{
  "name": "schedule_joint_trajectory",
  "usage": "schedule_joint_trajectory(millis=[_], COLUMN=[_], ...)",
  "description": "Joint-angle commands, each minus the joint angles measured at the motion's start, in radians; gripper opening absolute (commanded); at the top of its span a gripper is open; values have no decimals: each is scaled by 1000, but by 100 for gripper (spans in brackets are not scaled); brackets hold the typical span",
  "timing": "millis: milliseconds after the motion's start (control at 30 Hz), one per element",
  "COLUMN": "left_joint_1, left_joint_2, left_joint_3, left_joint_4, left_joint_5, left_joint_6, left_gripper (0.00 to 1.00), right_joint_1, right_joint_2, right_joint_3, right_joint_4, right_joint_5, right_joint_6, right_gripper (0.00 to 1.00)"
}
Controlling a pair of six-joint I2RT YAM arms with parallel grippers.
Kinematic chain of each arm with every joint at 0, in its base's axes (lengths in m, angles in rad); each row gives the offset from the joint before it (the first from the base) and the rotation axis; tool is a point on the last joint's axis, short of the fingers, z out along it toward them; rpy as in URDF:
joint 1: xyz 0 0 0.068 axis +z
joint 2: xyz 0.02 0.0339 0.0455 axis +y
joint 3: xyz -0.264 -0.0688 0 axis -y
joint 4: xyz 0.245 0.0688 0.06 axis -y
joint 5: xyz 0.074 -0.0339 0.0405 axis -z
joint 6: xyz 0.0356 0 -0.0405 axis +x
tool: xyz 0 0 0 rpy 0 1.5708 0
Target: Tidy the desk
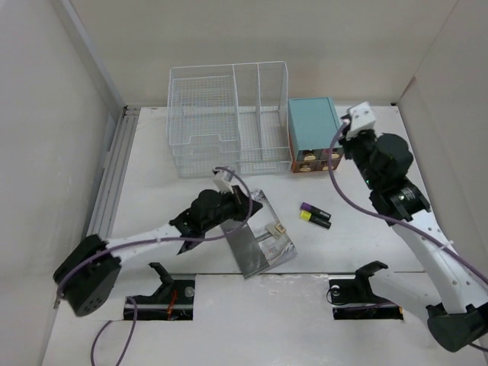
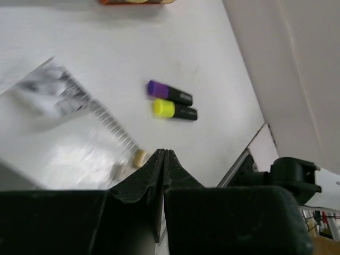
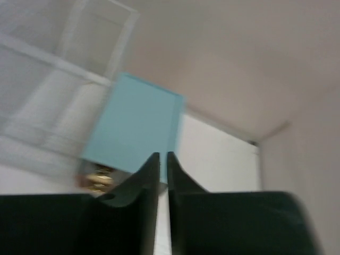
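Across the top view, the desk (image 1: 152, 175) lies long left-to-right; both pairs of jaws closed, only the right empty.

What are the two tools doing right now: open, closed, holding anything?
Left tool: closed, holding the clear packet's edge.
Right tool: closed, holding nothing.

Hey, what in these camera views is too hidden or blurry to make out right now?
Left wrist: contents of the clear packet, motion-blurred.
Left wrist: where the left fingers pinch its edge; their own tips hide it.
Right wrist: teal box drawer fronts, blurred, behind the right fingers.
Top: highlighters lettering, too small.
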Motion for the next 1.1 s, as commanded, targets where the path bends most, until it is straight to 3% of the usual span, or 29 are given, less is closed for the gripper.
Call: schedule_joint_trajectory(millis=[0,33,133,200,233,300,333,467,700,1067], left_joint_1=[-29,-29,-38,-47,-47,-59,-81,-124,-154,-155], left_joint_2=[142,183,341,456,489,547,594,682,794,940], left_joint_3=[146,166,254,322,342,397,414,500,603,761], left_joint_4=[294,323,400,429,429,429,416,368,311,207], left_joint_5=[67,76,76,67,67,27,9,-166,-368,-481], left_joint_6=[-25,-39,-77,-117,-151,-183,-197,-220,-286,-395], left_gripper=[0,0,0,11,18,29,45,63,64,58], right_joint_1=[-122,-194,-295,-383,-410,-475,-484,-484,-506,-524], right_joint_2=[-5,-28,-99,-108,-118,-128,-128,-192,-214,-223], right_joint_3=[0,-14,-52,-69,-85,-95,-95,-128,-137,-137], right_joint_4=[30,18,17,17,17,17,17,17,27,36], right_joint_5=[212,87,-159,-258,-304,-398,-398,-363,-326,-289], right_joint_6=[-47,-20,101,179,203,240,266,309,356,388], right_gripper=[21,49,70,88,88,74,62,48,45,43])
